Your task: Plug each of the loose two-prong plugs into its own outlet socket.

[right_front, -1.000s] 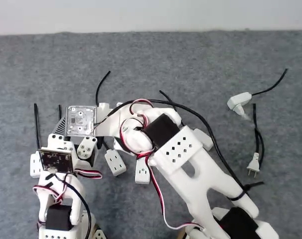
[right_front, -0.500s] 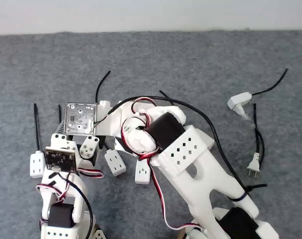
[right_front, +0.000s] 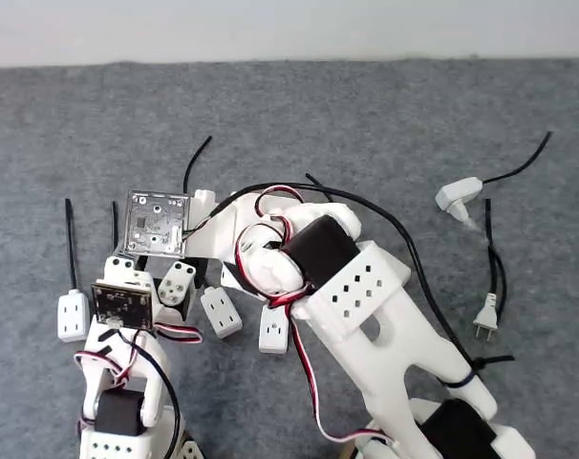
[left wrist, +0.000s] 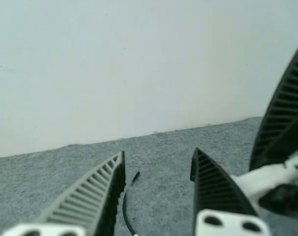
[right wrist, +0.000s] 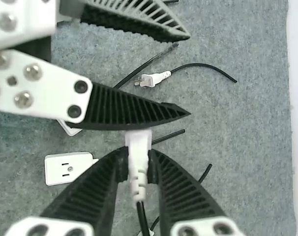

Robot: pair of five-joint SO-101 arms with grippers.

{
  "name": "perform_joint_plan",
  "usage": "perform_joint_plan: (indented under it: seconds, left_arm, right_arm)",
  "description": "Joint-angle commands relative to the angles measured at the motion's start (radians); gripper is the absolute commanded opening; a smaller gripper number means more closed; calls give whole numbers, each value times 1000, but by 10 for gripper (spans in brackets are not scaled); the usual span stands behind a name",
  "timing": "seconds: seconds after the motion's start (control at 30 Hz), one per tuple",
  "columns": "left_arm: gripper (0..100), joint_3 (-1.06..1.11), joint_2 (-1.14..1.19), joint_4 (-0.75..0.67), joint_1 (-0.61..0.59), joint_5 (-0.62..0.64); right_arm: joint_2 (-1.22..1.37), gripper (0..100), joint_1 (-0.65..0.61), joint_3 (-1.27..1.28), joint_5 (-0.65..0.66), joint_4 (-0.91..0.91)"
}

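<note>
Presently, on the grey desk (right_front: 414, 115):

- Right tool (right wrist: 137, 156): closed tight on a white two-prong plug (right wrist: 138, 140), gripped by its body, with the black cord running back between the fingers. It is held above the desk and is not in any socket.
- Outlet socket (right wrist: 69, 169): white, lying face up on the desk near the held plug, slots unoccupied.
- Left tool (left wrist: 159, 153): moderately open with nothing between the fingers, aimed low across the desk toward the pale wall (left wrist: 139, 64). In the right wrist view one of its ribbed fingers (right wrist: 134, 110) lies just beside the held plug's tip.
- Loose plug (right wrist: 153, 78): white, flat on the desk beyond both tools, prongs bare.
- Outer socket (right_front: 73, 316): white, beside the left arm.
- Middle socket (right_front: 220, 312) and near socket (right_front: 273, 330): white, close together by the right arm's wrist.
- Angled plug (right_front: 459, 196) and straight plug (right_front: 484, 320): each on a black cord, well apart from both tools, neither inserted.
</note>
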Motion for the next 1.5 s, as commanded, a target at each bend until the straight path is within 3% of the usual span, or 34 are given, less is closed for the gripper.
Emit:
perform_joint_plan:
  seconds: [0.0,0.33,0.83,1.47]
  left_arm:
    - [224,12,-15,-18,55,-12]
    - [224,21,-15,-18,92,-57]
    - [224,13,-15,-44,29,-60]
    - [224,13,-15,-78,-17,-61]
  right_arm:
    - [-58,9,-58,-78,-17,7]
    - [-58,9,-62,-74,-35,8]
    - [-47,9,-41,-71,-21,30]
    - [-53,9,163,-114,112,223]
